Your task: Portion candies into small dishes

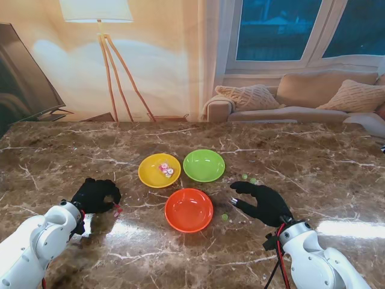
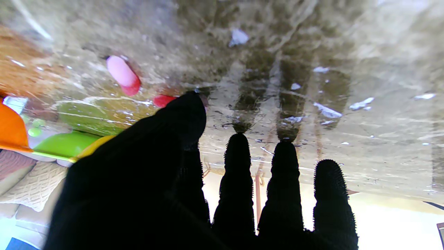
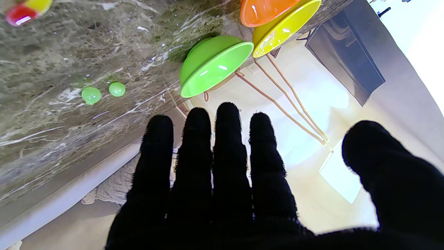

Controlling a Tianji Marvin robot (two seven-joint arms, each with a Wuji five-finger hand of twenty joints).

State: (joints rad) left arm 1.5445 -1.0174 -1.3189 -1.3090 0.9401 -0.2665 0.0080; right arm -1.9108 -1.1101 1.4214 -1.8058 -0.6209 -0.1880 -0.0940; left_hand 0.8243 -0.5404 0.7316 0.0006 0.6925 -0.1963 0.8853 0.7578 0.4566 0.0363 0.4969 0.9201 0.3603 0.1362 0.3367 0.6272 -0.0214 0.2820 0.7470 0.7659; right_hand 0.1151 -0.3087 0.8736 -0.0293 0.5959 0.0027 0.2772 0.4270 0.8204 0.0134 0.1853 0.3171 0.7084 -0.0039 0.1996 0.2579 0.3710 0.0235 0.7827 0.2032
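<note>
Left hand (image 1: 96, 196) pressed to the desk (image 1: 48, 156), fingertips at pink candies (image 2: 123, 74); whether it holds one I cannot tell. Right hand (image 1: 263, 203) spread, empty. Probably mid-pick; next, carry to yellow dish (image 1: 159, 170).

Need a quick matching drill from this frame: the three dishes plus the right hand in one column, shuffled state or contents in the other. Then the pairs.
Things:
1. yellow dish
2. green dish
3. orange dish
4. right hand

States:
A. empty, nearest to me
B. open, fingers spread, holding nothing
C. holds a few candies
D. empty, far right of the three, two green candies on the table to its right

Pairs: 1-C, 2-D, 3-A, 4-B
</note>
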